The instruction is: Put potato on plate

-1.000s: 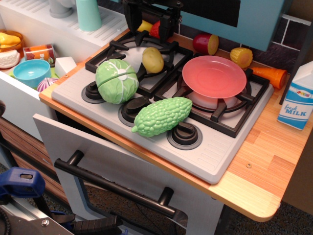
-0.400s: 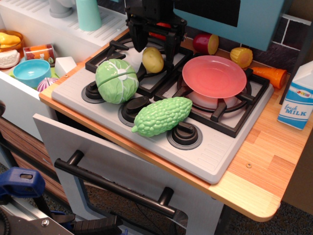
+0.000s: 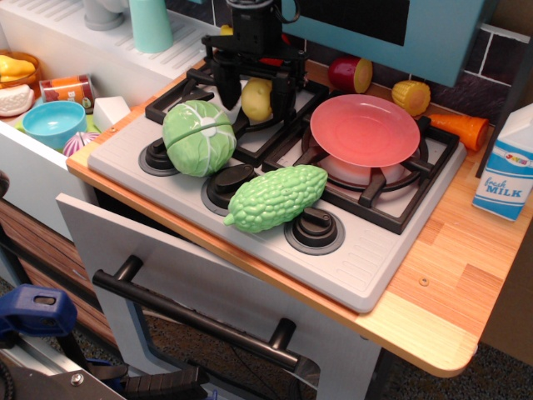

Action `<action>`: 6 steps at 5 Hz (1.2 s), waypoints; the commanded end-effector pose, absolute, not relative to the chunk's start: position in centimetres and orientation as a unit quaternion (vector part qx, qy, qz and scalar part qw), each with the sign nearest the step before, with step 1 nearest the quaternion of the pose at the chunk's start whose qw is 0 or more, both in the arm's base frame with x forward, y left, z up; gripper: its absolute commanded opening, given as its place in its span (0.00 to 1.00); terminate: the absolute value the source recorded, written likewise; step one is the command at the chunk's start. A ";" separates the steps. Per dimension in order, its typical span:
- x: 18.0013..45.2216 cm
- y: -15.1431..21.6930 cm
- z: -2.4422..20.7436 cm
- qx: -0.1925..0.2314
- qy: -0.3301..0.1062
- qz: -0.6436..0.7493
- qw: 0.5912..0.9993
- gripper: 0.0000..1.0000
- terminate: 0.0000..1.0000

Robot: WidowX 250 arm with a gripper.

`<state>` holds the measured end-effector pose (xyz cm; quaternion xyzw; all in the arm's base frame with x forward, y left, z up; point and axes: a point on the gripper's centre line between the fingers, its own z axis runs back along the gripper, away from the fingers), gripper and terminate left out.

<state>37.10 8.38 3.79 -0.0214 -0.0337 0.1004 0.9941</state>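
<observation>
Wooden countertop (image 3: 466, 275), dark tiled wall (image 3: 500, 54), white drawer front (image 3: 200, 283)

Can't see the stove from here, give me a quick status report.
Gripper open, fingers straddling potato on left burner. Plate empty on right burner. Path between them clear; cabbage sits front-left.

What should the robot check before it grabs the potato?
1. Gripper around the potato: ok, one finger stands on each side.
2. Jaws open enough: ok, they are spread wider than the potato.
3. Fingers low enough for a firm hold: cannot tell from this view.
4. Cabbage out of the way: ok, it sits just beside the left finger, apart from it.
5. Plate bare: ok, nothing lies on it.
6. Way to the plate free: ok, only burner grate between them.
</observation>
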 end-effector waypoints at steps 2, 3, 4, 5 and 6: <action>38.0 7.4 7.1 0.020 -0.085 0.090 0.992 0.00 0.00; 39.3 4.8 9.9 0.064 -0.099 0.070 0.991 0.00 0.00; 40.6 1.7 11.4 0.087 -0.116 0.052 0.988 0.00 0.00; 41.9 -0.6 11.9 0.084 -0.123 0.048 0.988 0.00 0.00; 42.1 -2.4 11.1 0.053 -0.116 0.059 0.990 0.00 0.00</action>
